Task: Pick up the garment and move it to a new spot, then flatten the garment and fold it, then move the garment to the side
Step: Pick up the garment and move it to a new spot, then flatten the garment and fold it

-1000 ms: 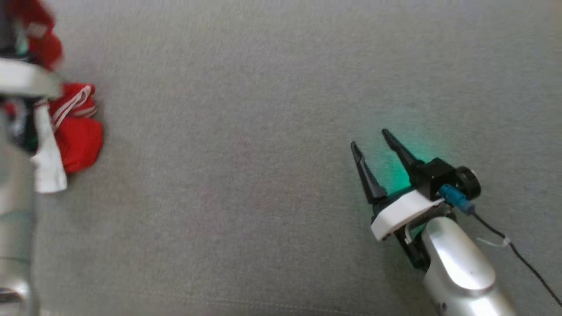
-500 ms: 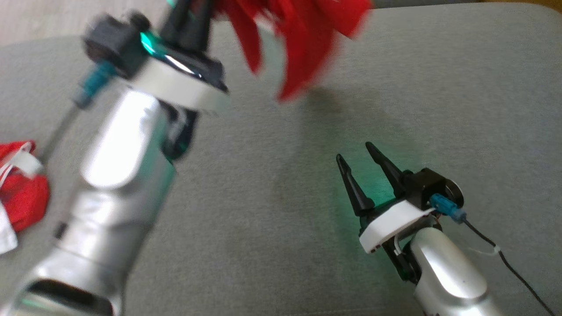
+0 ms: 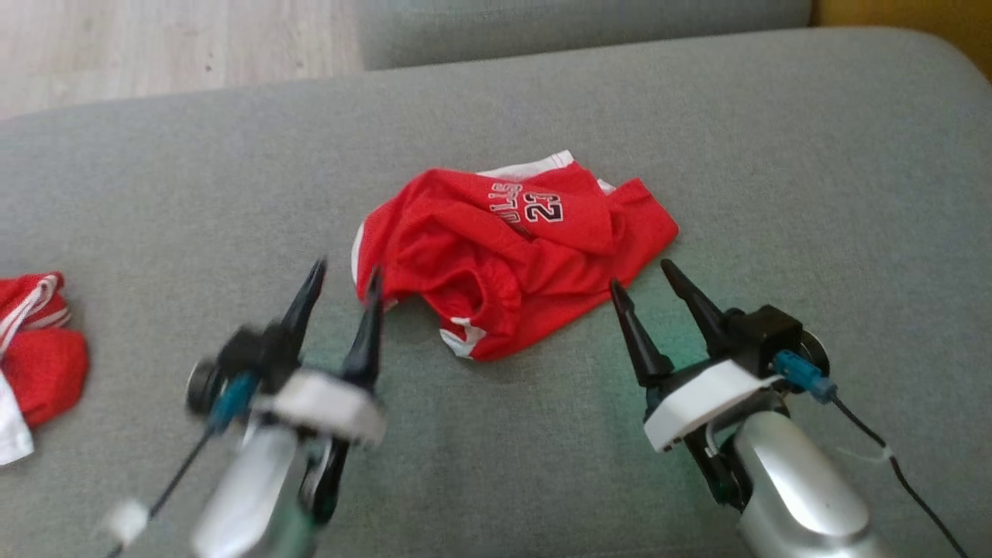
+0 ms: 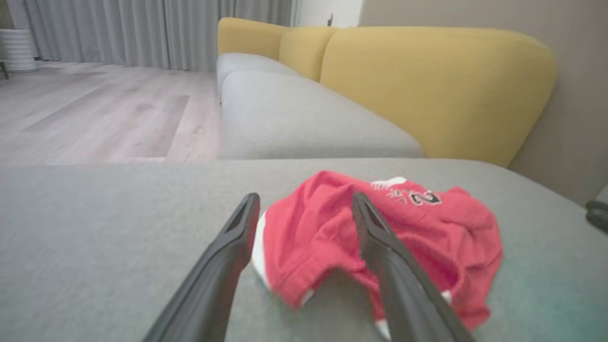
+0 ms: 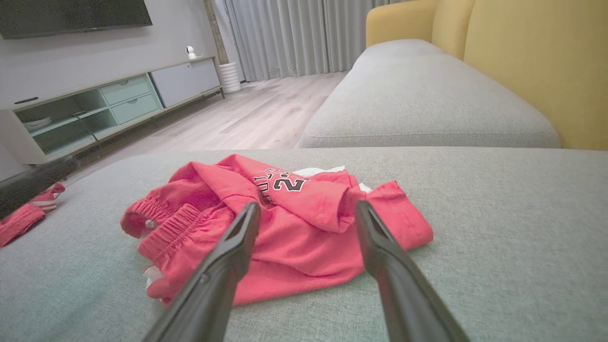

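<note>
1. The garment (image 3: 511, 256), red mesh shorts with white trim and a printed number, lies crumpled mid sofa cushion (image 3: 775, 155), between and just ahead of both arms.
2. Left end effector (image 3: 346, 269): fingers apart, nothing held, tips just beside the garment's left edge. It is motion-blurred in the head view.
3. Right end effector (image 3: 642, 275): fingers apart and empty, tips just short of the garment's near right edge.
4. Handling guess: light, limp and thin. It will drape and bunch, is not fragile, and the mesh is likely a bit slick.
5. Grip guess: the elastic waistband (image 5: 175, 223) is thickest and best for pinching. The flat hem corner (image 5: 408, 223) suits the right side for spreading.
6. Surface: grey woven upholstery, soft and grippy, so the cloth may drag rather than slide.
7. A second red piece (image 3: 39, 341) with white stripes sits at the far left edge, well apart.
8. Room: yellow backrest (image 4: 427, 85), wood floor (image 3: 155, 39), low cabinet (image 5: 95, 104), grey curtains (image 5: 294, 38).
</note>
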